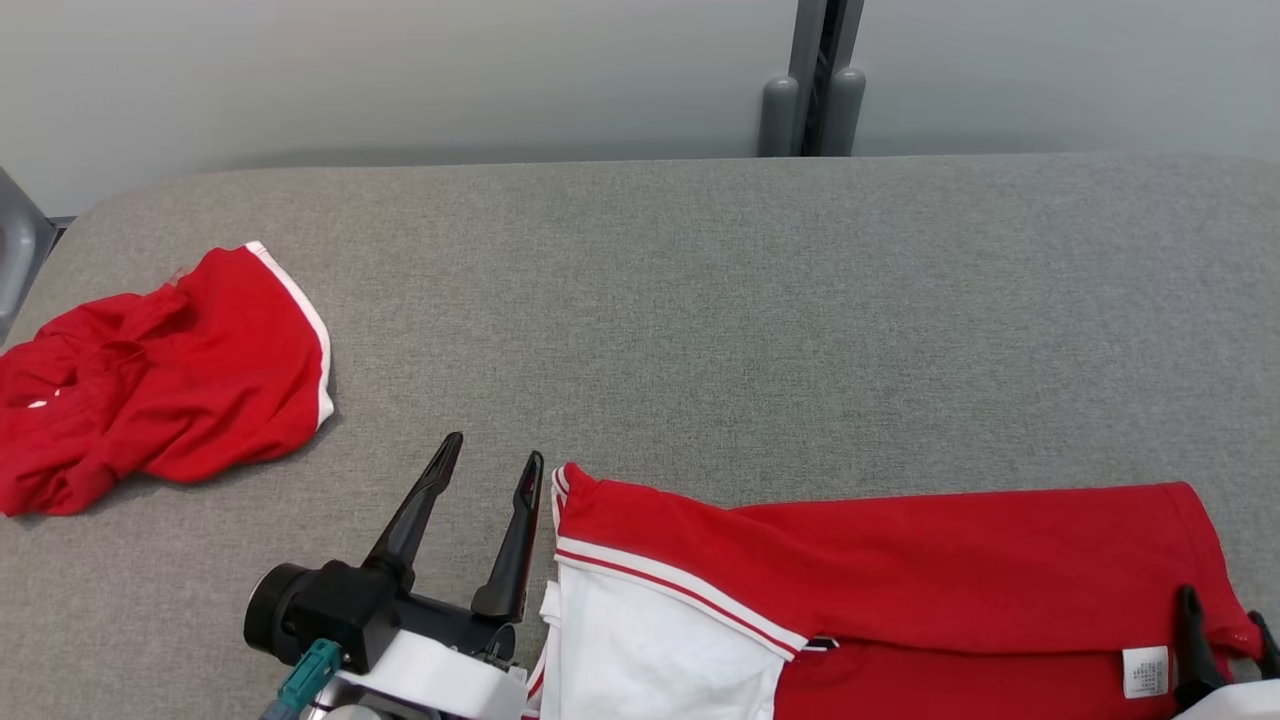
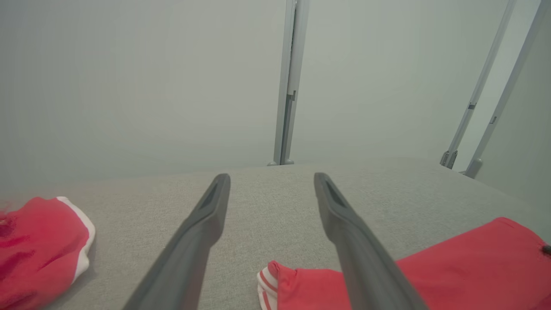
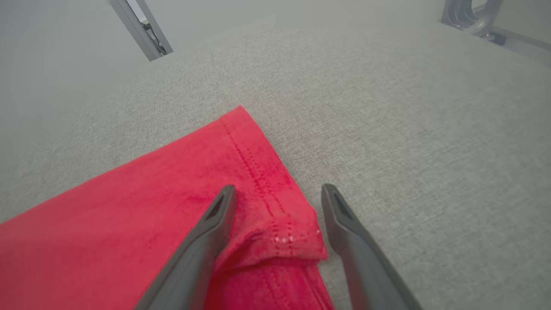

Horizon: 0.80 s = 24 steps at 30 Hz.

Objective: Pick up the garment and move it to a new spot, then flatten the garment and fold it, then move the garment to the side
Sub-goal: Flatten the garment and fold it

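A red garment with a white panel and striped trim lies folded flat along the near edge of the grey table. My left gripper is open just left of the garment's striped cuff, with bare table between its fingers. My right gripper is open at the garment's right hem corner. In the right wrist view its fingers straddle a small raised bunch of that red hem. A white care label shows near it.
A second red garment with white trim lies crumpled at the table's left side, and appears again as a red heap in the left wrist view. Grey posts stand behind the far edge against a pale wall. A grey object sits at the left.
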Tool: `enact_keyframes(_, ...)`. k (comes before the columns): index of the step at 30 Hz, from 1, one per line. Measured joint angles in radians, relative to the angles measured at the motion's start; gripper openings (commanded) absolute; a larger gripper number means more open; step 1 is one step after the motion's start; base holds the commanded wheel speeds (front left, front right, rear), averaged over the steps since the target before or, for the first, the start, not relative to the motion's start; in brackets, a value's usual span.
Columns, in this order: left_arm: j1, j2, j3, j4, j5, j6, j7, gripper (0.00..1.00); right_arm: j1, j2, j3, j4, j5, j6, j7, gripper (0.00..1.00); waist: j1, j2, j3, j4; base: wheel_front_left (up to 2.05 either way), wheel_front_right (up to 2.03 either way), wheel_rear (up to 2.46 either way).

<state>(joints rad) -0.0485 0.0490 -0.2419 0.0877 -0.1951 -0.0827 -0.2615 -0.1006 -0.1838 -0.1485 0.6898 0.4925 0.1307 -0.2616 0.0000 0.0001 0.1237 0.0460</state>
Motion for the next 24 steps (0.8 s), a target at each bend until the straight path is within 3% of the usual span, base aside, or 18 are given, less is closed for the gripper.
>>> enact_keyframes(14,0.0,0.0,0.009,0.0,0.011,-0.005,0.0,1.0,-0.024,-0.027,0.142,0.078,0.136,0.0,-0.007,1.0,0.0,0.0,0.005,0.001,0.0,0.0,0.0)
enact_keyframes(16,-0.001,0.0,0.009,-0.001,0.011,-0.005,0.0,1.0,-0.031,-0.035,0.151,0.077,0.142,0.0,-0.007,0.4,0.0,0.0,0.008,0.0,0.0,0.0,0.0)
enact_keyframes(17,-0.002,0.0,0.009,-0.002,0.011,-0.005,0.0,1.0,-0.034,-0.038,0.151,0.075,0.146,0.0,-0.007,0.16,0.0,0.0,0.009,0.0,0.0,0.0,0.0)
enact_keyframes(18,-0.003,0.0,0.009,-0.002,0.011,-0.005,0.0,1.0,-0.035,-0.04,0.147,0.072,0.151,0.0,-0.006,0.0,0.0,0.0,0.01,0.0,0.0,0.0,0.0)
enact_keyframes(24,-0.009,0.0,0.009,-0.001,0.011,-0.005,0.0,1.0,-0.038,-0.049,0.133,0.051,0.15,0.0,-0.003,0.0,0.0,0.0,0.011,0.001,0.0,0.0,0.0)
